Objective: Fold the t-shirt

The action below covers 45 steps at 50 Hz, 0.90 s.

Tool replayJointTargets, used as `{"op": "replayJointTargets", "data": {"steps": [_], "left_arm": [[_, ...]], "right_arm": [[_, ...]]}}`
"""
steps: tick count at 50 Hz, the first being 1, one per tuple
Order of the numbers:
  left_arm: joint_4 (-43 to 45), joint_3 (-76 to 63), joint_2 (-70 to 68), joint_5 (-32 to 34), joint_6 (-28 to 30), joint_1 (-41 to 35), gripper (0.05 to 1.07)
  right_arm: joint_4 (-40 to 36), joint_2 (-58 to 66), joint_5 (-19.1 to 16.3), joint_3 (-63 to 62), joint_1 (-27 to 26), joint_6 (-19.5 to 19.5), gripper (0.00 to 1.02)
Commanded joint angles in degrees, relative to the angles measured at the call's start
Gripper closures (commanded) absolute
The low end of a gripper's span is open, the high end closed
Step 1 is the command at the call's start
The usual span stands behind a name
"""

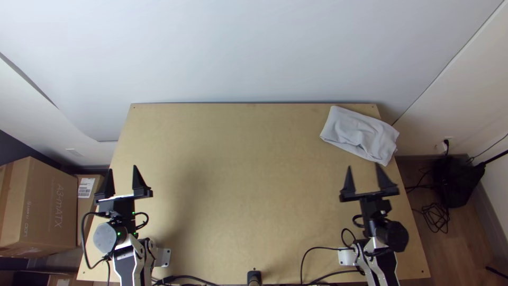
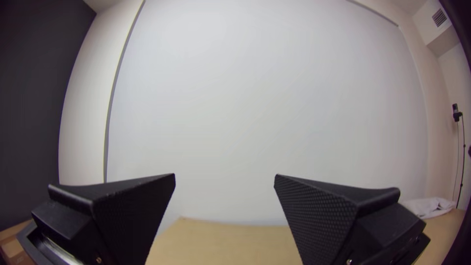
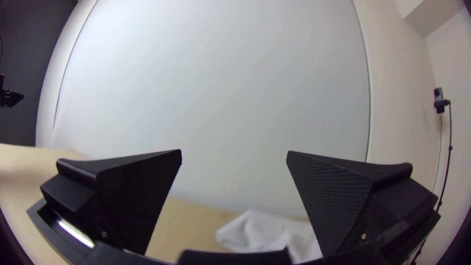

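T-shirt (image 1: 360,132), one, pale grey: at the far right corner of the table (image 1: 238,185), a compact, creased bundle, probably folded, layers hard to count; one end past the table's right edge. Left gripper (image 1: 123,168), one: over the table's left side, fingers wide apart. Right gripper (image 1: 363,166), one: over the table's right side, fingers likewise wide. Box (image 1: 50,206), cardboard: beyond the table's left edge.

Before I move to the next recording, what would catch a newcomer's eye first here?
The pale t-shirt, a rumpled, folded bundle at the wooden table's far right corner, one end reaching past the side edge. Then the wide-open black fingers: the left pincer near the table's left edge, the right pincer on the shirt's near side.
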Motion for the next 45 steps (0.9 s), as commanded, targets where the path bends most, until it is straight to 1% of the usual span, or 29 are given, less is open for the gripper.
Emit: {"op": "replayJointTargets", "data": {"steps": [1, 2, 4, 6, 9, 10, 14, 18, 45], "left_arm": [[-1.91, -3.33, -0.47, -0.41, 1.11, -1.84, 0.10], [-4.11, -3.33, -0.56, -0.41, 1.02, -2.37, 0.10], [-8.68, -3.42, -0.47, -0.41, 0.93, -3.51, 0.10], [-12.90, -3.33, -0.47, -0.41, 0.76, -4.21, 0.10], [-17.47, -3.07, -0.29, -0.41, 0.84, -5.36, 0.10], [-17.74, -3.07, 0.23, -0.85, 1.02, -5.62, 0.10], [-18.09, -3.07, 1.46, -3.14, 1.02, -5.36, 0.10], [-17.82, -3.07, -0.56, -3.49, 1.02, -5.00, 0.10], [-18.09, -3.07, -0.47, -3.58, 1.02, -5.09, 0.10]], "right_arm": [[-8.39, -4.65, 1.71, -1.26, 1.69, 0.85, 0.04], [-11.64, -4.65, 1.80, -1.17, 1.52, 1.20, 0.04], [-18.41, -4.65, 1.98, -1.26, 0.81, 0.68, 0.04], [-23.60, -4.56, 1.89, -0.90, 0.02, 0.50, 0.04], [-24.04, -4.30, 2.94, -0.82, -0.68, 1.20, 0.04], [-24.12, -4.30, 3.29, -0.82, -1.03, 1.20, 0.04], [-24.04, -4.30, 3.29, -0.82, -5.16, 1.29, 0.04], [-23.95, -4.38, 3.29, -0.82, -7.10, 1.20, 0.04], [-23.95, -4.38, 3.29, -0.82, -7.10, 1.20, 0.04]]}}
